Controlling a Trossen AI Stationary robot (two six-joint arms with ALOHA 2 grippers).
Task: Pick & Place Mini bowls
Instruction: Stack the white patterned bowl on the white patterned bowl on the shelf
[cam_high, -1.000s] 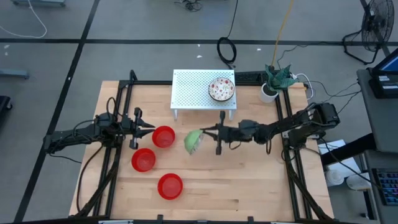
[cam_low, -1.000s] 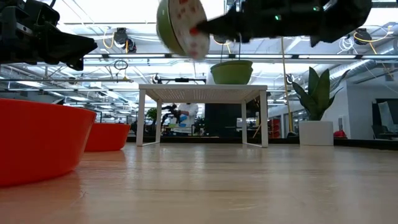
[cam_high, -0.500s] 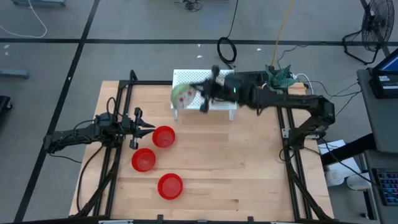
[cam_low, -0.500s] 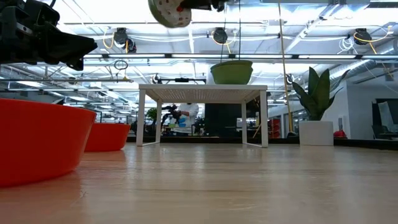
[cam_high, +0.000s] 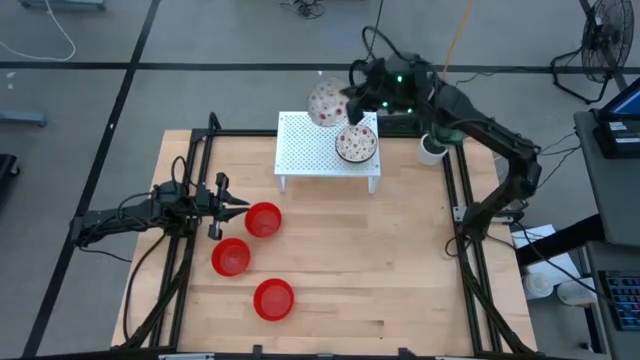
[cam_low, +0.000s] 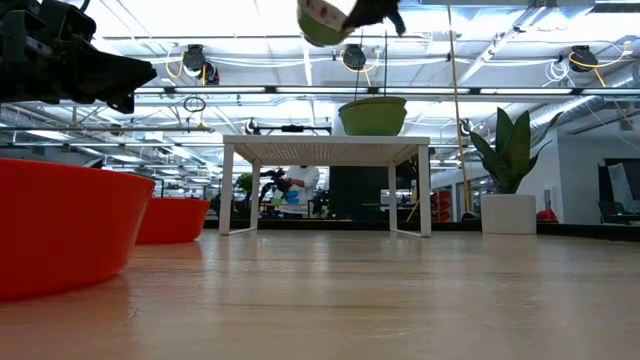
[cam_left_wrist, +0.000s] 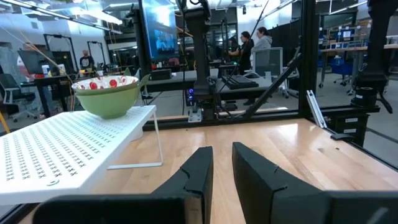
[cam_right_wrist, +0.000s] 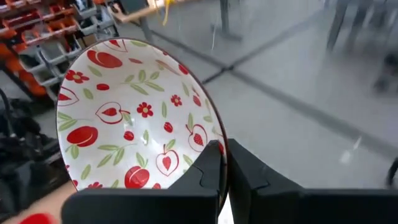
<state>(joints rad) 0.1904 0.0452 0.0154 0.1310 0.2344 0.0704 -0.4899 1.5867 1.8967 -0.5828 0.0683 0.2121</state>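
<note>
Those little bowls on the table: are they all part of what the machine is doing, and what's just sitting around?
Part of the job:
- patterned bowl clamped in the right gripper
- patterned bowl on the white rack
- three red bowls
- white rack

Just lying about:
- potted plant
- idle left gripper

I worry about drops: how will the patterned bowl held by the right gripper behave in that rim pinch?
The patterned bowl looks glossy and rigid, so it may slip between the right gripper fingers. It is pinched at one rim edge only and hangs tilted, so it could swing or pivot. It looks ceramic-like, and probably chips if it falls onto the white rack.
</note>
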